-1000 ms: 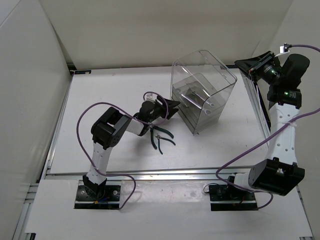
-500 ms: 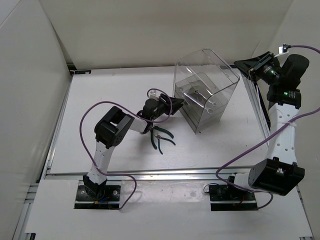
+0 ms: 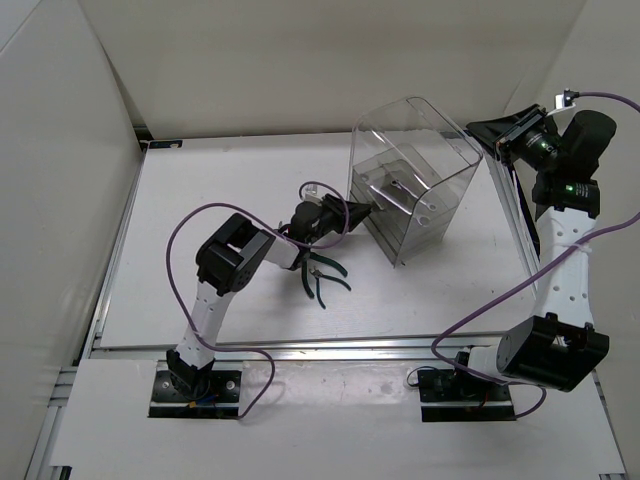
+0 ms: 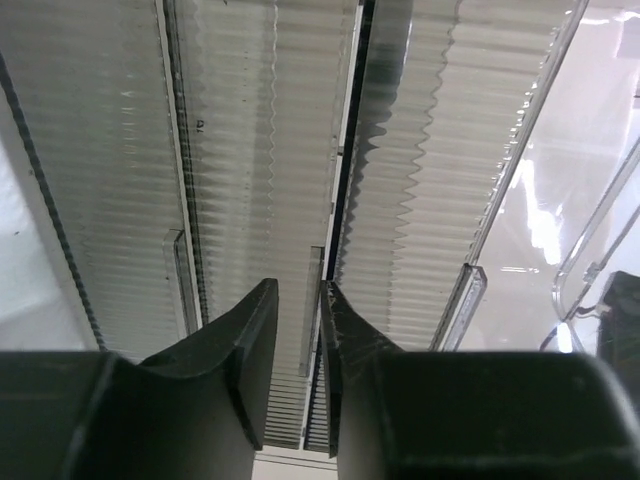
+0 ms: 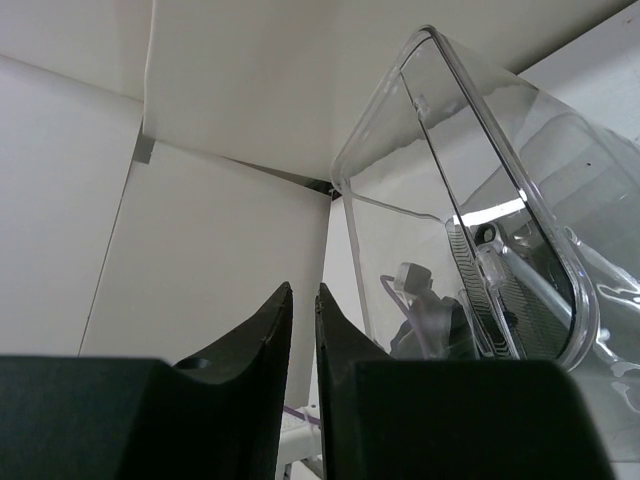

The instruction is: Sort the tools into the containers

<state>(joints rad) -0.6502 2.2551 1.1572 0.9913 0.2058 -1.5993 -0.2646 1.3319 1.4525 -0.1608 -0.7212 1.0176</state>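
The clear container [image 3: 442, 150] stands at the table's back middle, leaning slightly. Two silver wrenches [image 3: 393, 189] lie on its stepped inner shelves. Green-handled pliers [image 3: 326, 276] lie on the table in front of it to the left. My left gripper [image 3: 365, 209] reaches the container's lower left wall. In the left wrist view the gripper [image 4: 300, 285] has its jaws drawn close round a thin clear rib of the ribbed wall [image 4: 240, 150]. High at the container's back right corner, my right gripper [image 3: 480, 128] [image 5: 303, 288] is shut and holds nothing. The container [image 5: 500, 230] lies just to its left.
White walls enclose the table on the left, back and right. A metal rail [image 3: 512, 205] runs along the table's right side, close behind the container. The left arm's purple cable [image 3: 190, 225] loops over the table's left part.
The left gripper has pushed forward to the container's left wall and narrowed its jaws. The container has shifted slightly right and tilted. The right arm and the pliers have not moved.
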